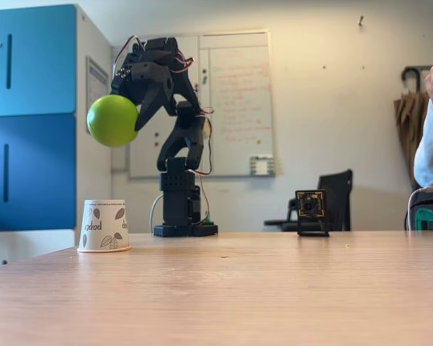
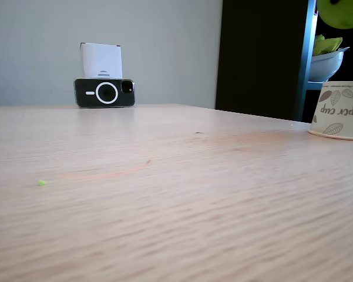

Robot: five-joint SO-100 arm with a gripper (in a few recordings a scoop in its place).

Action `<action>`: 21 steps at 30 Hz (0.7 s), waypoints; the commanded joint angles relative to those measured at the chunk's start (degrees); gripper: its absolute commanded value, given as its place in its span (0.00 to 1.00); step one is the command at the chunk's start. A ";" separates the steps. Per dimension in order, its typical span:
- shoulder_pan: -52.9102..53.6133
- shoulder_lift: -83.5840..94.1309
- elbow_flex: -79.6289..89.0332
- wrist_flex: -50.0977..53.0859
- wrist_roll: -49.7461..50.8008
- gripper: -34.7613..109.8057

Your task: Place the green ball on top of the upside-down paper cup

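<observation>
Both fixed views are evenly lit by soft, diffuse room light, with only a thin shadow under the upside-down paper cup [image 1: 104, 225] and a mild sheen on the tabletop [image 1: 259, 288]. In one fixed view the nearest tabletop [image 2: 164, 235] blurs out of focus. There the green ball [image 2: 342, 13] is cut by the top edge, against a very dark background.

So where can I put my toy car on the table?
The wide bare wood in front of the cup and arm base is free, up to the small camera. It is crowded by the cup, where the claw holds the ball above.
</observation>
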 commanded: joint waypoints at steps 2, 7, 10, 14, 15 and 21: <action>0.79 3.87 4.92 -2.20 -0.26 0.43; 1.23 5.54 11.34 -6.06 -0.26 0.43; 1.32 4.66 13.45 -7.82 -0.26 0.43; 1.23 0.79 13.62 -10.37 -0.35 0.43; 1.23 0.00 13.71 -11.16 -0.44 0.43; 1.85 -3.52 15.29 -16.00 -0.79 0.43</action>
